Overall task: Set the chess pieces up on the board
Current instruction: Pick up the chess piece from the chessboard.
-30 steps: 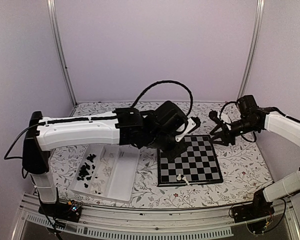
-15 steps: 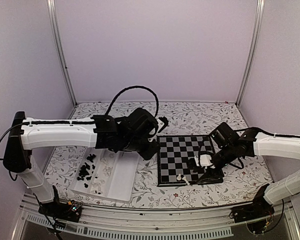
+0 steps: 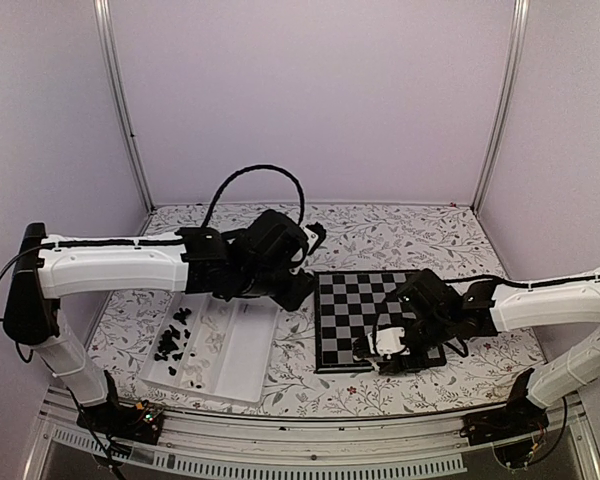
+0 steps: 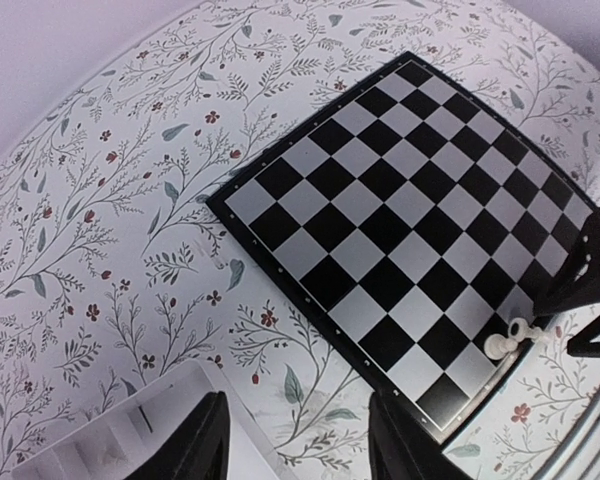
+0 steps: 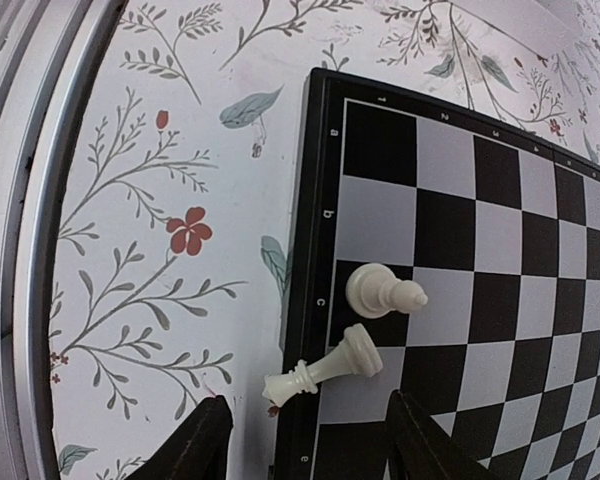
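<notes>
The chessboard (image 3: 380, 320) lies right of centre, black and silver checks. It holds two cream-white pieces at its near edge: one stands upright (image 5: 380, 292), and one lies on its side (image 5: 325, 370) across the board's border. My right gripper (image 5: 310, 445) is open and empty and hovers just above the fallen piece, with a finger on each side; it also shows in the top view (image 3: 372, 355). My left gripper (image 3: 302, 292) is open and empty over the tablecloth between board and tray (image 4: 300, 450). Both white pieces also show in the left wrist view (image 4: 510, 338).
A white compartment tray (image 3: 242, 350) stands at the front left, holding several black pieces (image 3: 173, 335) and several white pieces (image 3: 193, 372). Its corner shows in the left wrist view (image 4: 120, 440). The metal table rail (image 5: 20, 250) runs close to the board's near edge.
My right arm swung from the back right down to the board's near edge, over the two white pieces. My left arm drew back left, off the board toward the tray.
</notes>
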Available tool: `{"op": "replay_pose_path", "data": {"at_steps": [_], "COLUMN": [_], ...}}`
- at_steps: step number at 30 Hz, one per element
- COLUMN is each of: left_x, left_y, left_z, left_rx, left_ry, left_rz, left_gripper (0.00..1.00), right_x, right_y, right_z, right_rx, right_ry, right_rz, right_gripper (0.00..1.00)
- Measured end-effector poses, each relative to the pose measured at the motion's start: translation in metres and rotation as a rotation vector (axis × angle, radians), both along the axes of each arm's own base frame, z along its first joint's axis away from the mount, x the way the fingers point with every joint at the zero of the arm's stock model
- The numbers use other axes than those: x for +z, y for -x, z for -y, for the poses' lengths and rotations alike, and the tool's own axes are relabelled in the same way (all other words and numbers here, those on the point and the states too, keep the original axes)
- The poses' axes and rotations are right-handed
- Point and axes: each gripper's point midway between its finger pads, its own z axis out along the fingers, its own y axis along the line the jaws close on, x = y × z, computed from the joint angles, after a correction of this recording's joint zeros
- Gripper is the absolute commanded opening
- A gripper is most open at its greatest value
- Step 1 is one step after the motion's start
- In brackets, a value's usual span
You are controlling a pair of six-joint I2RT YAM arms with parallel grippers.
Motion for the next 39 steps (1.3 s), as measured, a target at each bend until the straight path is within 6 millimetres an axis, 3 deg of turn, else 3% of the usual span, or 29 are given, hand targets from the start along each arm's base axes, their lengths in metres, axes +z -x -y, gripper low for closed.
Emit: {"op": "replay_pose_path", "data": {"at_steps": [11,23,34,39], "left_x": [-0.022,-0.02,-0.021,-0.021], "left_y": [-0.007,-0.014,-0.011,-0.01], "left_z": [-0.02,-0.024,-0.021,-0.02], "left_rx": [0.058,0.089,0.071,0.064], "left_ry": [-0.001,0.037,0.049,0.053], "left_rz": [-0.045,-0.058,-0.078,-0.084], "left_gripper": [0.5,0.5,0.5,0.5], "right_x": [-0.008,-0.022,-0.02,-0.017], "right_y": [-0.007,-0.012,-0.031,-0.04], "right_z": [-0.007,-0.008,0.001,0.007], "right_rx": [-0.089,-0.141,-0.212,-0.252], "right_ry": [0.022,0.07,0.087,0.075], "right_rz": [-0.026,-0.029,0.02,0.02], "right_gripper": [0.6,0.61,0.42,0.41]}}
